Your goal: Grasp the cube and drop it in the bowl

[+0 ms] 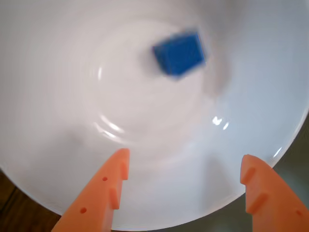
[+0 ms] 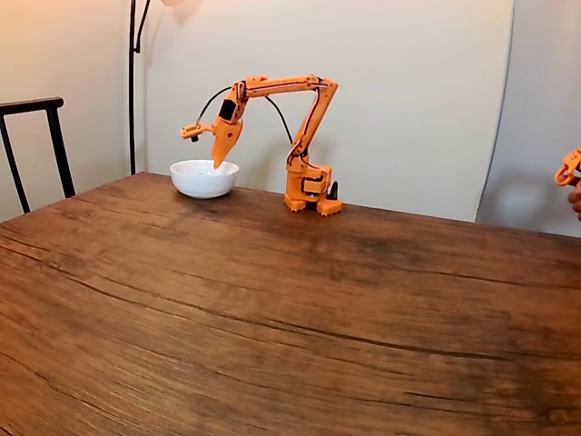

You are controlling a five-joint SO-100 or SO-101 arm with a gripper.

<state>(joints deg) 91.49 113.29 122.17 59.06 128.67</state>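
Where the wrist view looks down at a slant, the cube [image 1: 179,53], a small bright-blue block blurred at its edges, sits inside the bowl [image 1: 53,159] on the flat floor, toward the upper right of that floor as this view shows it. Nothing touches the cube. No brand, label or writing can be read on anything in either view. Two orange fingers [image 1: 104,191] rise from the bottom edge of the wrist view, spread wide with clear white bowl between them, and the gripper [image 1: 186,166] holds nothing; its tips hang over the near inner wall of the bowl, well apart from the cube. Small bright glints of light mark the glossy white surface. From the fixed view, the bowl [image 2: 203,179] stands on a dark wooden table [image 2: 272,327] near its far edge, toward the far left corner. An orange arm [image 2: 300,118] is mounted just to the right of the bowl on that same far edge, folded over so the gripper [image 2: 221,162] points down just above the bowl's rim. A dark chair back [image 2: 36,136] stands beyond the table's left edge, and a small orange part [image 2: 568,169] shows at the right border of this view.
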